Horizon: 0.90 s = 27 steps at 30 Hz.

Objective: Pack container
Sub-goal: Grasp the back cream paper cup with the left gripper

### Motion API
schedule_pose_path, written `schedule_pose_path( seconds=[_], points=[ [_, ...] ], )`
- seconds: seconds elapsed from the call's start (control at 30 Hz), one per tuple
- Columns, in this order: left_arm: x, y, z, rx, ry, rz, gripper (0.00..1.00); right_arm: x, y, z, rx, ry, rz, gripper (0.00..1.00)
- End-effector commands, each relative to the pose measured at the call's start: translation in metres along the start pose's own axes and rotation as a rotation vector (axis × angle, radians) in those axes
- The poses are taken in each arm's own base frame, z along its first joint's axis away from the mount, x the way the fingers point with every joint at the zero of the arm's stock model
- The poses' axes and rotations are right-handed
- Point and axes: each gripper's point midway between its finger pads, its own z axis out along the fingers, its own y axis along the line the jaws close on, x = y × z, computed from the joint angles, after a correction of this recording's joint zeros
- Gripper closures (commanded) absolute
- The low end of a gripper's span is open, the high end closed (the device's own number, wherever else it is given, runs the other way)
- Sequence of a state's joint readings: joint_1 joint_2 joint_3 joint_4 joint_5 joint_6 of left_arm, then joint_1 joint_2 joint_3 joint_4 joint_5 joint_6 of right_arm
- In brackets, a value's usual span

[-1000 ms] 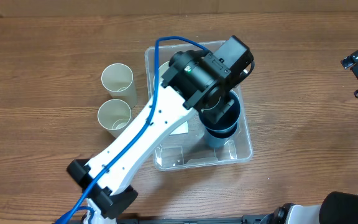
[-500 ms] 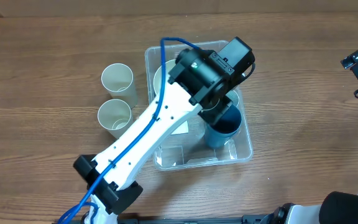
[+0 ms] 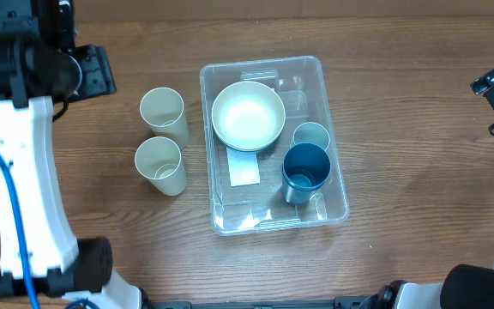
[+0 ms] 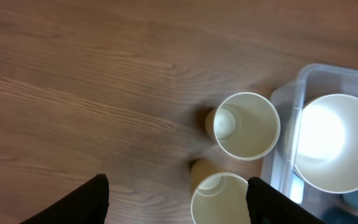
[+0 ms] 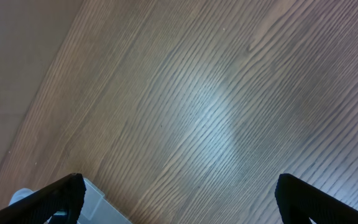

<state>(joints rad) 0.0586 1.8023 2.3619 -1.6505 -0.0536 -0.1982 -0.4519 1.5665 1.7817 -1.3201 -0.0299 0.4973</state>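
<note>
The container is seen at the middle of the table. Inside it, at the near right, a blue cup is stood upright, and a small pale cup is set just behind. A white label is seen on its bottom. Its far half is taken up by a white bowl. Just left of the container, outside it, a nearer paper cup and a farther paper cup are stood upright. Well apart to its far left, the left gripper is held spread wide, gripping nothing. Well to its right, the right gripper is likewise held wide apart.
</note>
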Motion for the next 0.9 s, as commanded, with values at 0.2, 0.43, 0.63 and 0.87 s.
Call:
schedule_pose_path(
  seconds=[0.2,0.43,0.63,0.87],
  points=[
    [0.031,-0.035,0.145,0.218,0.411,0.157,0.43,-0.002,0.001,-0.002,-0.006,-0.009,0.006,0.0],
    [0.039,-0.05,0.164,0.23,0.449,0.216,0.42,-0.002,0.001,-0.002,-0.006,-0.009,0.006,0.0],
    [0.046,-0.049,0.176,0.136,0.462,0.242,0.42,-0.002,0.001,-0.002,-0.006,-0.009,0.006,0.0],
    [0.064,-0.042,0.21,0.082,0.504,0.181,0.85,-0.002,0.001,-0.002,-0.006,-0.009,0.006,0.0]
  ],
)
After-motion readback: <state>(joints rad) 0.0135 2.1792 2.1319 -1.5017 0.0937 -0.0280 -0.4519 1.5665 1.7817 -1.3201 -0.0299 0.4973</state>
